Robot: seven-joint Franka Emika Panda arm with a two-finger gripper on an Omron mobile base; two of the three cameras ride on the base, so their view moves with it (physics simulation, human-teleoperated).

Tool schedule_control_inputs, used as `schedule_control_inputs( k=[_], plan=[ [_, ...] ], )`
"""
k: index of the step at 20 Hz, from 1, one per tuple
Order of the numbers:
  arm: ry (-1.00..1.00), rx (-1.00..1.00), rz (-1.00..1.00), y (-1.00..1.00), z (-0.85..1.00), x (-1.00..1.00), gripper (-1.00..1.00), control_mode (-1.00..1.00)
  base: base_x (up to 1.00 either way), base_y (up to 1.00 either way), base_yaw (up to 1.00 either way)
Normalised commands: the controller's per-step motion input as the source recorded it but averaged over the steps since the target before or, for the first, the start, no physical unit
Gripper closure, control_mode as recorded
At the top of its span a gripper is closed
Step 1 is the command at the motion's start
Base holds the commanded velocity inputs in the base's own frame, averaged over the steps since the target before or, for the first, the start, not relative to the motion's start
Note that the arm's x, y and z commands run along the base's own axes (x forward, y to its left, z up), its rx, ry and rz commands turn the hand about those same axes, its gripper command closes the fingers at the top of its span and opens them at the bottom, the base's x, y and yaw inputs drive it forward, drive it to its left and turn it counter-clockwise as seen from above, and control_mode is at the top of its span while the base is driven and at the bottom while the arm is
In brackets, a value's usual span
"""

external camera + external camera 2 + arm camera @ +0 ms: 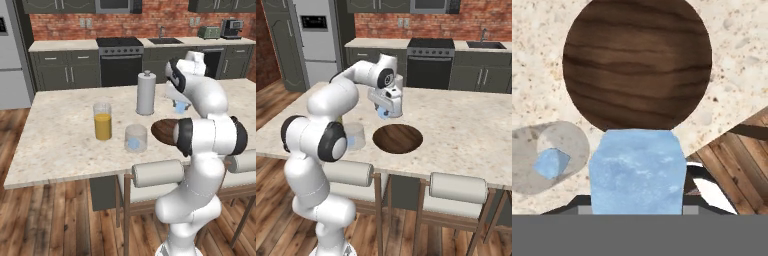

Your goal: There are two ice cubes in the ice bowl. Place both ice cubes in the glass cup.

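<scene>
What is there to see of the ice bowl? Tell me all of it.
The ice bowl is a shallow, round, dark-brown bowl with streaky wood grain. It sits upright on the speckled counter, near its front edge, beside the glass cup but apart from it. No cube lies in it: one ice cube is in the cup, and the other ice cube is held in the gripper above the bowl.
</scene>
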Motion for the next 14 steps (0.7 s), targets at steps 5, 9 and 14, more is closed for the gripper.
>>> schedule_control_inputs(
  k=[5,9,14],
  plan=[
    [0.13,0.0,0.0,0.78,0.11,-0.26,1.0,-1.0,0.0,0.0,0.0],
    [0.17,0.0,0.0,0.89,0.0,-0.14,1.0,-1.0,0.0,0.0,0.0],
    [0.15,0.0,0.0,0.8,-0.11,-0.02,1.0,-1.0,0.0,0.0,0.0]
  ],
)
